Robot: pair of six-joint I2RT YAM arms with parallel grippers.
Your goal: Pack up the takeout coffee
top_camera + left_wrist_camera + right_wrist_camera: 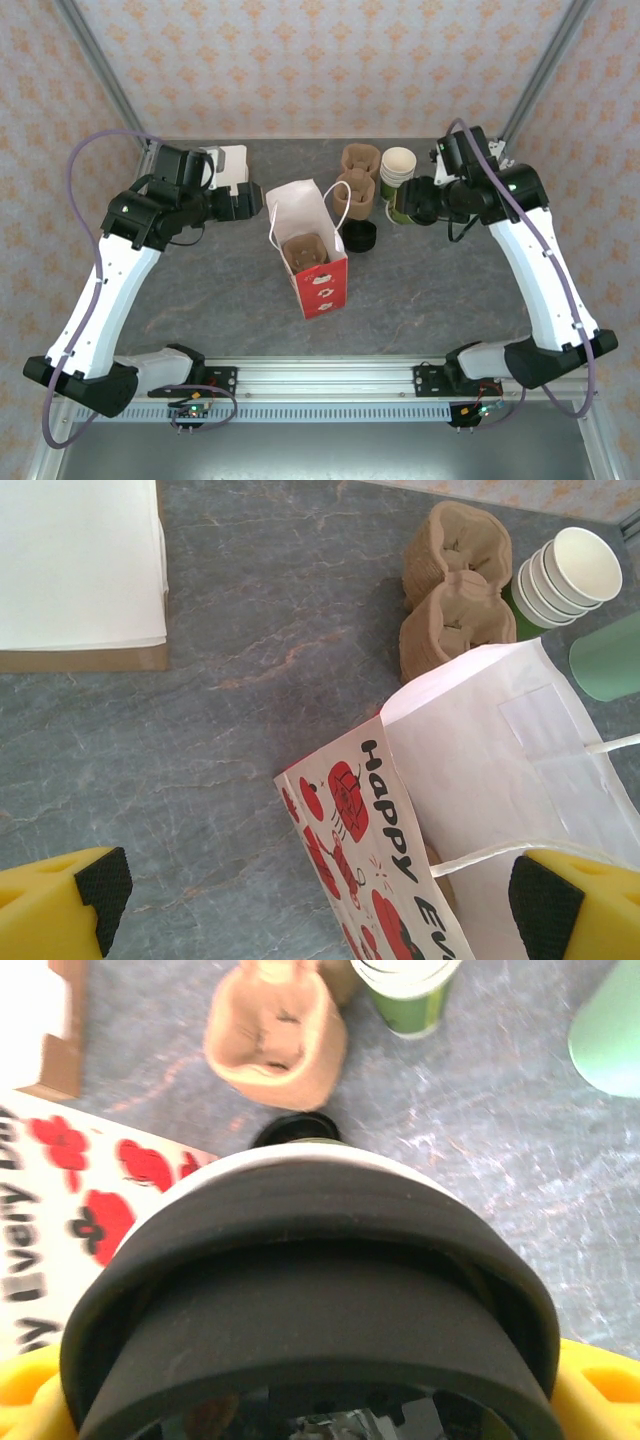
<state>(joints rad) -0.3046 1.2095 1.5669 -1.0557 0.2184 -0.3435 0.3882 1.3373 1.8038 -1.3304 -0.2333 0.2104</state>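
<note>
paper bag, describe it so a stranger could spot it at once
Start at the grey table and look to its middle. The paper bag stands open there, a brown pulp tray inside. Unlike the brown trays and cups behind it, it is white with red print and handles.

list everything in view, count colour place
white and red paper bag: one, table centre
brown pulp cup carrier: one, inside bag
brown pulp carrier stack: one, behind bag
lidless green paper cups: one stack, back right
black plastic lids: pile, right of bag
white paper sheets: stack, back left
pale green holder: one, beside cups
dark green black-lidded paper cup: one, near cup stack
left gripper: yellow, open, beside bag
right gripper: yellow, around lidded cup
</note>
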